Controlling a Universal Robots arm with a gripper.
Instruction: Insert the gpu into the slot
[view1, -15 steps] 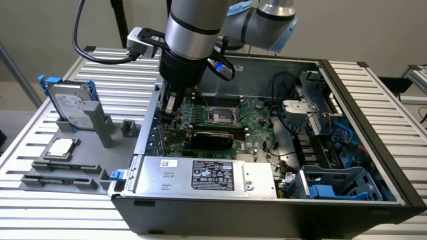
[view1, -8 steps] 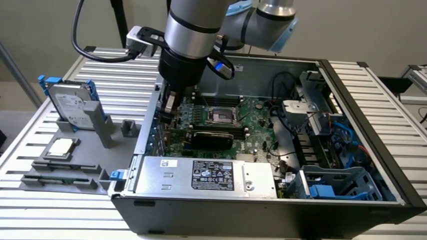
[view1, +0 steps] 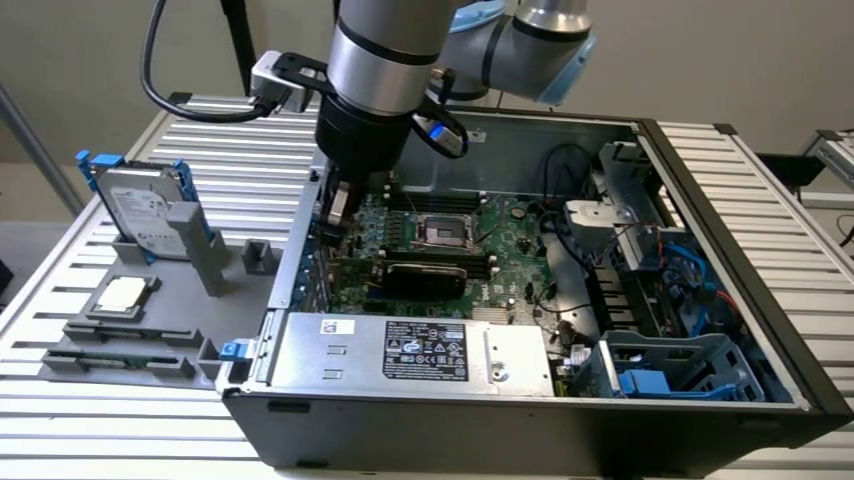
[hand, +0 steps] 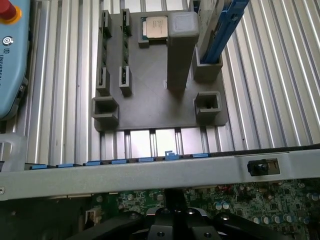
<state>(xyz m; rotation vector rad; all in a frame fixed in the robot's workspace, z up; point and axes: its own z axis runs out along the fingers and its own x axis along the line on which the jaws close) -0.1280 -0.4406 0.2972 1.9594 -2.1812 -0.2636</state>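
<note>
Ribbed metal table (view1: 120, 400) carries the open case (view1: 534, 440). My gripper (view1: 336, 215) hangs over the motherboard (view1: 514, 240) near the case's rear wall, jaws pressed together. Gpu (view1: 424, 277) stands upright mid-board.

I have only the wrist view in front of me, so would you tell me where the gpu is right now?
Observer: The gpu sits on the motherboard, between the processor socket and the silver power-supply box.
Operator: Thank you. Is the gripper above it?
Observer: No. The gripper is down inside the case toward the exterior view's left of the card, close to the case wall.
Operator: And what stands in the blue frame outside the case?
Observer: A hard drive, upright on the grey fixture at the exterior view's left.
</note>
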